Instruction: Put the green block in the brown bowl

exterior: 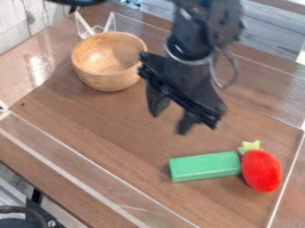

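The green block lies flat on the wooden table, its right end touching a red strawberry toy. The brown bowl stands empty at the back left. My black gripper hangs over the middle of the table, pointing steeply down, above and slightly left of the block. Its two fingers stand apart with nothing between them. It is well clear of the bowl and does not touch the block.
The table has a clear plastic lip along its front and left edges. Wooden slat walls rise behind it. A clear stand sits behind the bowl.
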`<state>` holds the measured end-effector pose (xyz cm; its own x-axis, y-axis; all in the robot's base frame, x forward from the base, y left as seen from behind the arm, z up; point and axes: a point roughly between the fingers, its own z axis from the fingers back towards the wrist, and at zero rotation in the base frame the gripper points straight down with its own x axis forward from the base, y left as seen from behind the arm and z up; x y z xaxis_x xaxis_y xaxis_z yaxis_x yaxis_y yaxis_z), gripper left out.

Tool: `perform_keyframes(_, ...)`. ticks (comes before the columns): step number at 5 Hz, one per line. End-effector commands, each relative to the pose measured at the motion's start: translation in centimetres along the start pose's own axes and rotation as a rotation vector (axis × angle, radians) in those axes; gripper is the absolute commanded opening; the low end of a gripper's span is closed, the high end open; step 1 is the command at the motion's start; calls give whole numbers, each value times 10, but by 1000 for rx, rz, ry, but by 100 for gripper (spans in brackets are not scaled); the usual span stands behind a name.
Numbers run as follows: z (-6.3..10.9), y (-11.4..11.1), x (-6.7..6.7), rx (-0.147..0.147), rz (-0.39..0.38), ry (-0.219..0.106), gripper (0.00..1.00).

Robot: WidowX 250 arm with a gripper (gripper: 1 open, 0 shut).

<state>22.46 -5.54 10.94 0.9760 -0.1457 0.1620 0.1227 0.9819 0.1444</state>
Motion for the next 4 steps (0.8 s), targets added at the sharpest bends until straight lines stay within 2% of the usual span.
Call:
perform_keyframes(1,-4,-14,7,-20,32,-36,100)
perform_keyframes(2,-15,-30,7,-58,-130,-40,100)
perform_keyframes(3,-26,-37,6,-102,-375,-62,100)
perform_keyframes(4,-39,-35,5,-129,-581,-71,100)
